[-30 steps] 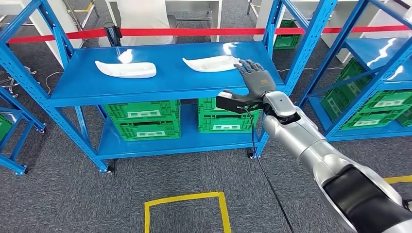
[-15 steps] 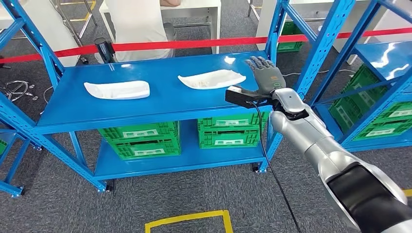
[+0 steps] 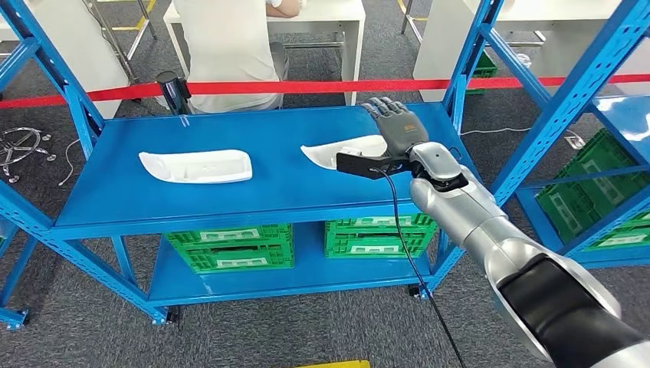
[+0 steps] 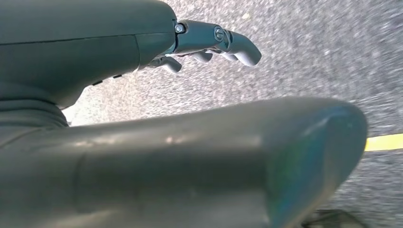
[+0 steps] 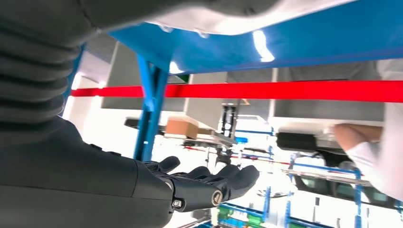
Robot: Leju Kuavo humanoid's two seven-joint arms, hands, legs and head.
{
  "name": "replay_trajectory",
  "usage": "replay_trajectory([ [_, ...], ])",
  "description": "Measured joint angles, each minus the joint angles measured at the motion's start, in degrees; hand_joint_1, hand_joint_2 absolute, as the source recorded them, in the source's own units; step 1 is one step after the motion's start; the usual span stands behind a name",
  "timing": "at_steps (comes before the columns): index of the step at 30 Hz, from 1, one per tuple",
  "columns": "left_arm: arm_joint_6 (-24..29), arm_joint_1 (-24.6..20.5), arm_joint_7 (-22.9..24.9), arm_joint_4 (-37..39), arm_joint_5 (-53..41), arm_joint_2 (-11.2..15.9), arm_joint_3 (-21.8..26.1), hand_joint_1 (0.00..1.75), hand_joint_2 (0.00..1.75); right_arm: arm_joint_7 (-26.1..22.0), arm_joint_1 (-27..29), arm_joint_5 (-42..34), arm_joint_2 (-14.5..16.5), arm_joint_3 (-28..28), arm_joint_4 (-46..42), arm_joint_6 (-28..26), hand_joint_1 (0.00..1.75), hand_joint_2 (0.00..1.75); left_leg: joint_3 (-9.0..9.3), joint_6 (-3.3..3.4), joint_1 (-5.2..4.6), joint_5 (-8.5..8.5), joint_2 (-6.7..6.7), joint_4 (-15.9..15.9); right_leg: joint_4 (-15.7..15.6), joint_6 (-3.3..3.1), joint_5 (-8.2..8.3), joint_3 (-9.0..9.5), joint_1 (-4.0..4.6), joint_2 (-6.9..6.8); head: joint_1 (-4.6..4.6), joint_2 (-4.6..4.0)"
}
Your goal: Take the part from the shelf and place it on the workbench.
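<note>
1. the right hand (image 3: 396, 126) is out over the top shelf (image 3: 276, 180) of the blue rack, fingers spread and holding nothing.
2. it sits at the right end of the nearer white part (image 3: 345, 152), just above it; whether it touches the part, i cannot tell.
3. that part lies flat on the right half of the shelf, partly hidden by the black camera block on the wrist.
4. a second white part (image 3: 196, 165) lies flat on the left half of the same shelf, well apart from the hand.
5. in the right wrist view the fingers (image 5: 223, 183) reach out straight, apart, nothing between them.
6. the left hand (image 4: 199, 45) hangs over grey carpet, fingers loosely curled with nothing in them.
7. green crates (image 3: 230, 245) sit on the lower shelf.
8. a red tape (image 3: 291, 87) runs across behind the rack, and a person in white (image 3: 226, 46) sits at a table on the far side.
</note>
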Motion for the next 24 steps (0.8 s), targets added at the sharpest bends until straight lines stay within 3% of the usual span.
replay_trajectory([
  [2,0.2,-0.1,0.1,0.0,0.1,0.0,0.1,0.00,0.00,0.0,0.5,-0.5,0.4,0.9,-0.1,0.4,0.00,1.75,1.04,-0.71,-0.05,-1.23,-0.25,0.1,-4.3,-0.56,5.20,0.37,0.32,-0.03,0.07,0.00],
  [3,0.3,0.0,0.1,0.0,0.1,0.0,0.2,0.00,0.00,0.0,0.7,-0.8,0.6,1.3,-0.3,0.5,0.00,1.75,1.32,-1.14,-0.07,-1.47,-0.35,0.3,-5.0,-0.90,5.95,0.62,0.46,0.05,0.11,0.00],
  [4,0.5,0.1,0.1,0.0,0.2,0.0,0.3,0.00,0.00,0.0,0.8,-1.1,0.8,1.8,-0.6,0.6,0.00,1.75,1.57,-0.97,-0.07,-1.83,-0.33,0.2,-5.1,-1.04,5.97,1.12,0.51,0.18,0.13,0.00],
  [7,0.7,0.2,-0.1,0.0,0.3,0.1,0.6,0.00,0.00,0.0,1.3,-1.9,1.2,3.2,-1.8,0.8,0.00,1.75,2.75,0.98,-0.06,-2.61,0.03,-0.8,-5.6,-1.37,6.30,2.12,0.77,0.44,-0.05,0.00],
  [12,0.7,0.4,-0.3,0.0,0.2,0.1,0.8,0.00,0.00,1.6,5.7,-3.2,0.6,5.8,-6.2,0.6,0.00,1.75,4.04,-0.21,0.05,-2.79,0.19,-2.4,-5.8,-2.22,5.70,2.58,0.87,0.64,-0.07,0.00],
  [18,0.7,0.7,-0.5,0.0,0.1,0.0,1.2,0.00,0.00,3.9,12.8,-3.7,-1.8,7.5,-12.8,0.3,0.00,1.75,4.38,-1.48,0.15,-2.96,0.29,-2.9,-5.7,-2.41,5.35,2.78,0.92,0.71,-0.07,0.00],
  [24,0.7,0.7,-0.9,0.0,0.1,0.0,1.6,0.00,0.00,5.0,16.4,-3.4,-3.9,7.9,-16.0,1.3,0.00,1.75,4.38,-1.81,0.16,-2.96,0.33,-2.9,-5.8,-2.40,5.36,2.83,0.88,0.73,-0.05,0.00],
])
